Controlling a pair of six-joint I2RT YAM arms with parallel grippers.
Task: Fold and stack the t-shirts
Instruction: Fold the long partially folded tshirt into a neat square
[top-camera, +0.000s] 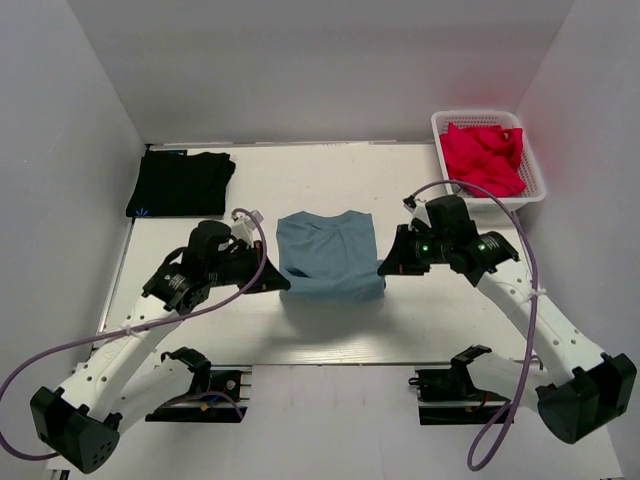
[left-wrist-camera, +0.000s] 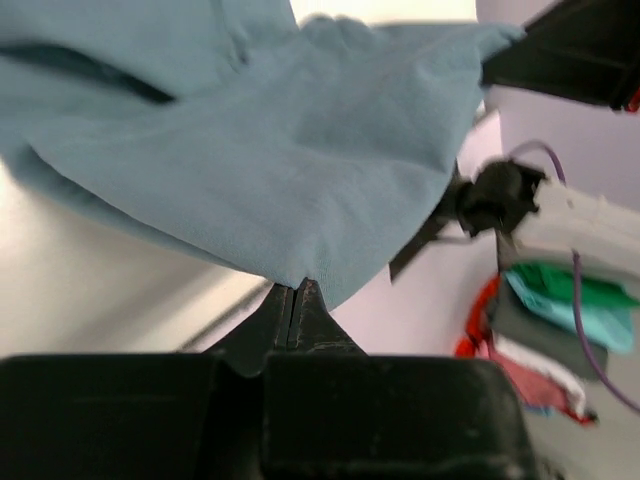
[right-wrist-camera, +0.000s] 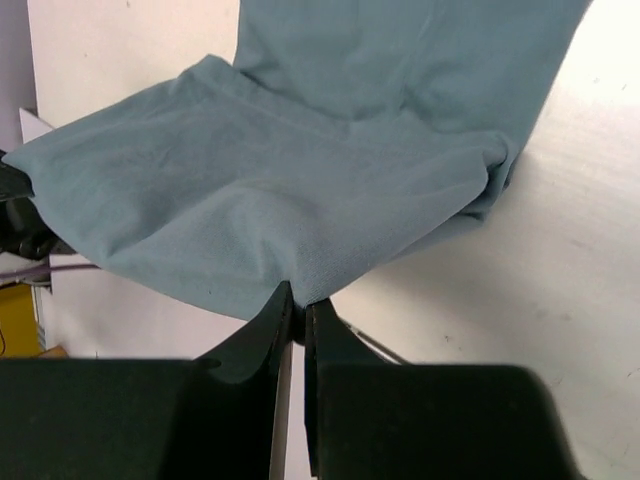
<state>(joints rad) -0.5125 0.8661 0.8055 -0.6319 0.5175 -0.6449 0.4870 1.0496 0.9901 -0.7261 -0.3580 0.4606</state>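
A dusty blue-grey t-shirt lies partly folded in the middle of the table, its near edge lifted off the surface. My left gripper is shut on the shirt's near left corner. My right gripper is shut on the near right corner. The cloth hangs between the two grippers and drapes back toward the collar. A black t-shirt with a small blue mark lies folded at the far left of the table.
A white basket at the far right holds red cloth. White walls close in the table on the left, back and right. Purple cables loop off both arms.
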